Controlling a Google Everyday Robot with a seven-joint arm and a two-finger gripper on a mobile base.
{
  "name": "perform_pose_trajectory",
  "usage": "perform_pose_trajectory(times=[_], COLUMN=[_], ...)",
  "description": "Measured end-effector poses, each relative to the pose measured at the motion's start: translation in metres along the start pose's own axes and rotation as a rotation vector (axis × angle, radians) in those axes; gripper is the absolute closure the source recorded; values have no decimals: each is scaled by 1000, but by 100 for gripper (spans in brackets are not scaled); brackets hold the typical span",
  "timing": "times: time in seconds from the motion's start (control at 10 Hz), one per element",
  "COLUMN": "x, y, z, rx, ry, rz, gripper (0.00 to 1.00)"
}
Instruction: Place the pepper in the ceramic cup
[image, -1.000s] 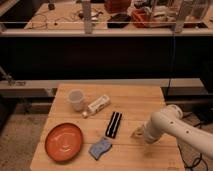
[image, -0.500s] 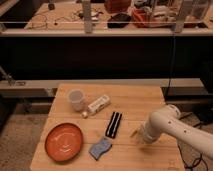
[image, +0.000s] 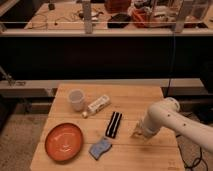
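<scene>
The white ceramic cup (image: 76, 99) stands upright at the back left of the wooden table (image: 150, 97). My gripper (image: 138, 132), at the end of the white arm (image: 167, 116) reaching in from the right, is low over the table's right half, just right of a black flat object (image: 114, 124). It is well away from the cup. The pepper is out of view; the gripper hides the spot beneath it.
A white tube-shaped bottle (image: 99, 105) lies right of the cup. A round orange plate (image: 64, 141) sits at the front left, with a blue sponge (image: 100, 147) beside it. A dark shelf with clutter runs behind the table.
The gripper has shifted very slightly to the left, staying low over the table. Nothing else has moved.
</scene>
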Motion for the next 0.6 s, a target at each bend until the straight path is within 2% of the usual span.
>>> perform_pose_trajectory(times=[0.1,0.2,0.4,0.5,0.6], x=[0,-1,-3,-7,-11], y=[1,0,-2,-10,-13], z=[-8,-10,-3,-2,-6], rx=[0,0,-5,-6,-15], ry=[1,2,6,8,12], rz=[2,1,-10,-20,-26], gripper=[76,82,83,88,97])
